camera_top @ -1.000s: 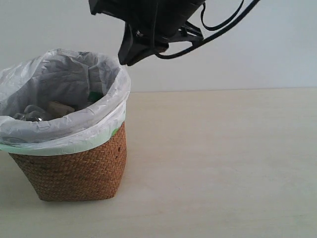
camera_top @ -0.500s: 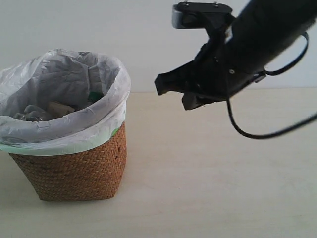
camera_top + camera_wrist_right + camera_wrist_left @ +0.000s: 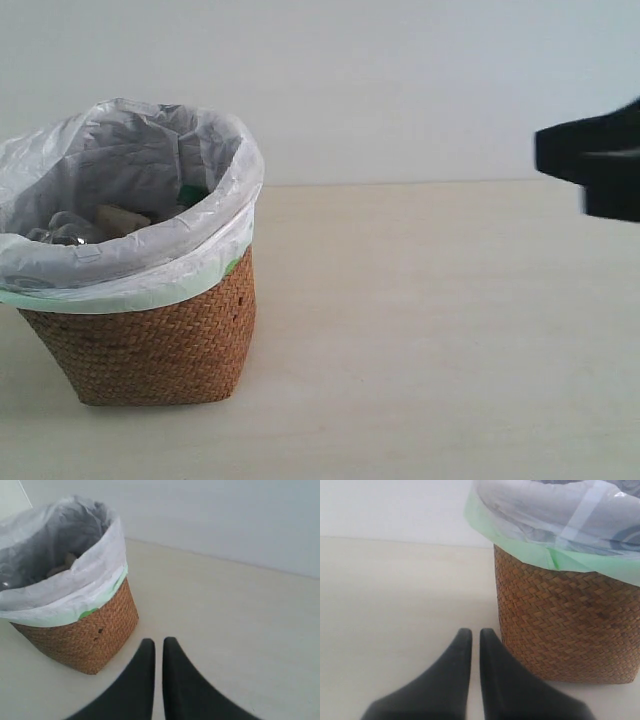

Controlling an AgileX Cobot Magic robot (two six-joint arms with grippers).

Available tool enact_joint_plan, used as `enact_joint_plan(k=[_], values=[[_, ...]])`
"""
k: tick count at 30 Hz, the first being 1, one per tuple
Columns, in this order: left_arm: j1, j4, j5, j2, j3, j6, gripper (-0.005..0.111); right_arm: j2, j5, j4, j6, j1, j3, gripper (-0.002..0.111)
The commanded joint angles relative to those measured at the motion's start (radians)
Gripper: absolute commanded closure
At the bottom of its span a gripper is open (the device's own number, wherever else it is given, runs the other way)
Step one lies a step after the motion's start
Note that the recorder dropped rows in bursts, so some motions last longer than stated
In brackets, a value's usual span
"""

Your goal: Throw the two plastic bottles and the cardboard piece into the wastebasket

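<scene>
The brown woven wastebasket (image 3: 150, 345) stands upright at the left of the desk (image 3: 420, 320), with a whitish plastic liner (image 3: 150, 270) folded out over its rim. Down inside lies the beige cardboard piece (image 3: 122, 219). A clear plastic bottle (image 3: 60, 232) lies just left of it. To its right shows a green bit (image 3: 190, 195), too hidden to identify.
</scene>
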Motion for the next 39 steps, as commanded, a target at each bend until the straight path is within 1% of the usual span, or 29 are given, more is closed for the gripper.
enact_joint_plan(k=[1, 5, 8, 14, 18, 25, 27, 29, 30, 32, 34, 37, 39], values=[[0.003, 0.002, -0.003, -0.002, 0.003, -0.009, 0.101, -0.255, -0.018, -0.013, 0.009, -0.002, 0.13, 0.107], [0.003, 0.002, -0.003, -0.002, 0.003, -0.009, 0.101, -0.43, 0.017, -0.013, 0.009, -0.002, 0.198, 0.107], [0.003, 0.002, -0.003, -0.002, 0.003, -0.009, 0.101, -0.542, 0.06, -0.009, 0.009, -0.002, 0.208, 0.107], [0.003, 0.002, -0.003, -0.002, 0.003, -0.009, 0.101, -0.692, 0.06, -0.009, 0.009, -0.002, 0.208, 0.107], [0.003, 0.002, -0.003, -0.002, 0.003, -0.009, 0.101, -0.738, 0.058, -0.009, 0.009, -0.002, 0.208, 0.107], [0.003, 0.002, -0.003, -0.002, 0.003, -0.009, 0.101, -0.742, 0.06, -0.009, 0.009, -0.002, 0.208, 0.107], [0.003, 0.002, -0.003, -0.002, 0.003, -0.009, 0.101, -0.76, 0.06, -0.009, 0.009, -0.06, 0.21, 0.107], [0.003, 0.002, -0.003, -0.002, 0.003, -0.009, 0.101, -0.762, 0.053, -0.009, 0.009, -0.182, 0.21, 0.107], [0.003, 0.002, -0.003, -0.002, 0.003, -0.009, 0.101, -0.762, 0.053, -0.009, 0.009, -0.276, 0.21, 0.107], [0.003, 0.002, -0.003, -0.002, 0.003, -0.009, 0.101, -0.762, 0.053, -0.009, 0.009, -0.382, 0.21, 0.107], [0.003, 0.002, -0.003, -0.002, 0.003, -0.009, 0.101, -0.762, 0.053, -0.009, 0.009, -0.464, 0.21, 0.107], [0.003, 0.002, -0.003, -0.002, 0.003, -0.009, 0.101, -0.762, 0.053, -0.009, 0.009, -0.546, 0.21, 0.107], [0.003, 0.002, -0.003, -0.002, 0.003, -0.009, 0.101, -0.762, 0.053, -0.009, 0.009, -0.562, 0.21, 0.107]])
